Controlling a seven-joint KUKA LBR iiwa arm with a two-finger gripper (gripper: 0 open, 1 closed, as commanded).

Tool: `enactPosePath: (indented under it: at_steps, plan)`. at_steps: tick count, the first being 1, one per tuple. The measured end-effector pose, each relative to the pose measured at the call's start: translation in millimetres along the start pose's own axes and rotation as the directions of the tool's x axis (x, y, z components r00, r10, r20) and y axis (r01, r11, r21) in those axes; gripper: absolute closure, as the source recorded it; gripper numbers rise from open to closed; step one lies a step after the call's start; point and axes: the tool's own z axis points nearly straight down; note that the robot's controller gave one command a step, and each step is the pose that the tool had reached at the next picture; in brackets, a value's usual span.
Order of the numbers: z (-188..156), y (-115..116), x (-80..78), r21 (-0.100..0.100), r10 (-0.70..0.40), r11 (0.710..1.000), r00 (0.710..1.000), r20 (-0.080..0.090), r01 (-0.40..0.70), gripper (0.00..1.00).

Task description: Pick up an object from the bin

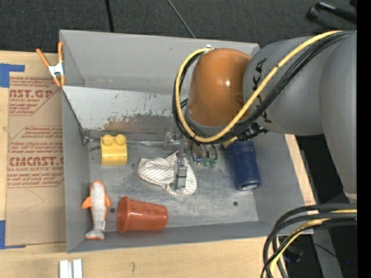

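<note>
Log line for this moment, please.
hand: over white striped cloth | cloth: lying mid bin | nearby: blue can, yellow brick

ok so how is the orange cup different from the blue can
The orange cup tapers; the blue can is straight-sided. The cup lies crosswise at the front left of the bin; the can points front to back at the right. Both seem tipped on their sides.

— Where are we?
— We take it for a robotics lab: a cabled arm (324, 86) over a metal bin (145, 57) on a table (174, 253).
— Anything else?
— We see a toy block (113, 149) and a cup (142, 214) loose in the bin.
</note>
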Motion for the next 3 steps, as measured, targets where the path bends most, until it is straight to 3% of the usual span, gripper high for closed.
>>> enactPosePath:
  at_steps: [1, 2, 3]
  plan:
    - [-5, 0, -1.6, -0.001, 0.001, 1.0, 1.0, 0.008, -0.001, 0.0]
    - [37, -9, -16.5, -0.002, 0.029, 1.0, 1.0, 0.011, -0.029, 0.0]
    - [77, -11, -18.0, -0.001, 0.037, 0.999, 0.999, 0.005, -0.037, 0.0]
